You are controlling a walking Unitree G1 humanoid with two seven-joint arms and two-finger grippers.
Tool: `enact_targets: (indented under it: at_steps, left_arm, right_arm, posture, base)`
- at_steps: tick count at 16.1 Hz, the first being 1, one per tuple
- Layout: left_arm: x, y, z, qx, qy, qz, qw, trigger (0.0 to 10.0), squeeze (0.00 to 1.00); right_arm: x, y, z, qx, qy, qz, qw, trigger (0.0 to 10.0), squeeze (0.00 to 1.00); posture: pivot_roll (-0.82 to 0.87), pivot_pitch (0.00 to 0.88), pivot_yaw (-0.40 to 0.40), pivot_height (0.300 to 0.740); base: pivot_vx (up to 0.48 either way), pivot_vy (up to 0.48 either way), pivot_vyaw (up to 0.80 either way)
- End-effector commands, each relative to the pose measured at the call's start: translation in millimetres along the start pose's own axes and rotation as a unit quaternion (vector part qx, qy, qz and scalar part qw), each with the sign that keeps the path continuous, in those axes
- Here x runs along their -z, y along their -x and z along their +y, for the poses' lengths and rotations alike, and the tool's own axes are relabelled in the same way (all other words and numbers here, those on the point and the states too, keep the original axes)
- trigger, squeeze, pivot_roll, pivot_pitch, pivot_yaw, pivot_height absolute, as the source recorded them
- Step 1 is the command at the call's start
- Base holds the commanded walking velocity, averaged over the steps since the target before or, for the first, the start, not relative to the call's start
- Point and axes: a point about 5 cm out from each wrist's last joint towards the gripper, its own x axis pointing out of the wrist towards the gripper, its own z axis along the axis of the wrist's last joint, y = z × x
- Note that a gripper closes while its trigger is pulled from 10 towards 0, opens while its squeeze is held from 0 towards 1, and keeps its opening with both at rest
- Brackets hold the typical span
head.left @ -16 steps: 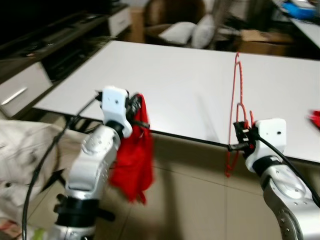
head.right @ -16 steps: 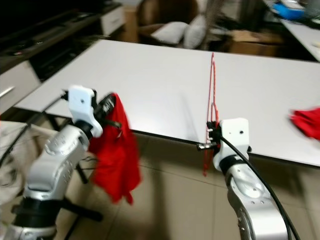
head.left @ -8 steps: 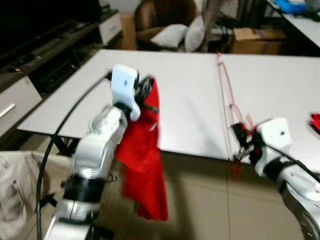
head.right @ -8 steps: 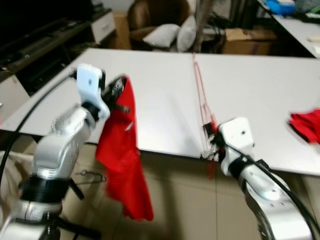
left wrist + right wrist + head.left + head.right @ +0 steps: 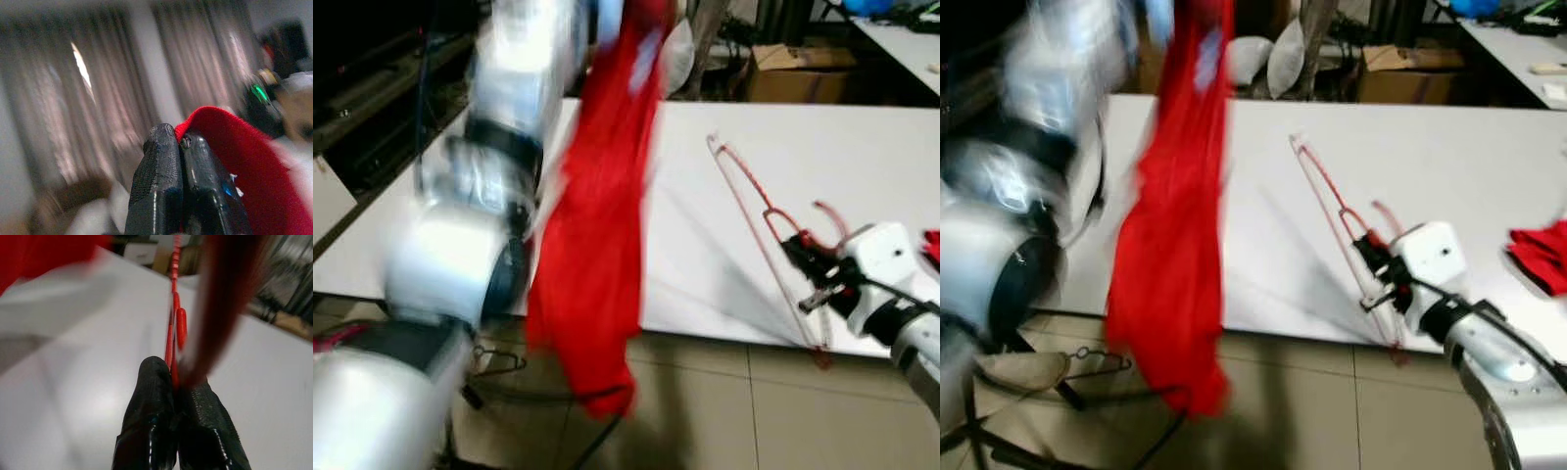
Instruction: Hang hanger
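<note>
Two grips: left gripper (image 5: pixel 181 142) pinches red garment (image 5: pixel 597 215), right gripper (image 5: pixel 175 382) red hanger (image 5: pixel 759 211)

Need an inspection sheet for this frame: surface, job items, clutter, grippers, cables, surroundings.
Surface: white rectangular table, mostly bare.
Job's things: thin red wire hanger slanting over the table; red cloth garment hanging down past the table's near edge, blurred.
Clutter: second red cloth on the table's right edge; another wire hanger on the floor.
Grippers: left gripper shut on the garment; right gripper shut on the hanger.
Cables: black cable along the right arm.
Surroundings: cardboard box, white cushions, tiled floor.
</note>
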Motion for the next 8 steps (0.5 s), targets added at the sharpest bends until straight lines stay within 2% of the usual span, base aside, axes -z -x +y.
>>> enact_targets:
  at_steps: [1,3,4,6,7,8]
  left_arm:
    - [-49.0,2.6,36.1,-0.072,-0.002,-0.09,0.993,10.0,0.0]
    - [-60.4,5.0,42.9,-0.087,-0.031,-0.119,0.989,10.0,0.0]
    - [-51.5,6.8,44.0,-0.088,-0.035,-0.107,0.99,10.0,0.0]
    - [21.9,21.5,38.3,-0.073,-0.061,-0.001,0.995,10.0,0.0]
    - [74.1,41.1,28.5,-0.05,-0.071,0.071,0.994,10.0,0.0]
    - [94.1,51.0,23.9,-0.04,-0.074,0.099,0.992,10.0,0.0]
  right_arm:
    - [-5.3,0.0,-1.7,0.015,0.004,-0.022,1.0,10.0,0.0]
    - [-6.9,1.1,-4.0,0.035,-0.001,-0.035,0.999,10.0,0.0]
    - [-7.6,1.1,-4.0,0.039,-0.001,-0.039,0.998,10.0,0.0]
    - [-8.8,-0.7,-1.6,0.039,-0.003,-0.047,0.998,10.0,0.0]
    - [-9.0,-1.8,1.7,0.032,-0.001,-0.049,0.998,10.0,0.0]
    - [-9.1,-1.9,3.2,0.03,-0.001,-0.05,0.998,10.0,0.0]
  posture:
    - [-0.09,0.0,0.062,0.74]
    - [-0.09,0.0,0.07,0.74]
    - [-0.09,0.0,0.072,0.74]
    - [-0.09,0.0,0.071,0.74]
    - [-0.09,0.0,0.075,0.74]
    - [-0.09,0.0,0.075,0.74]
  base:
    - [0.0,0.0,0.0]
    - [0.0,0.0,0.0]
    - [0.0,0.0,0.0]
    - [0.0,0.0,0.0]
    - [0.0,0.0,0.0]
    - [0.0,0.0,0.0]
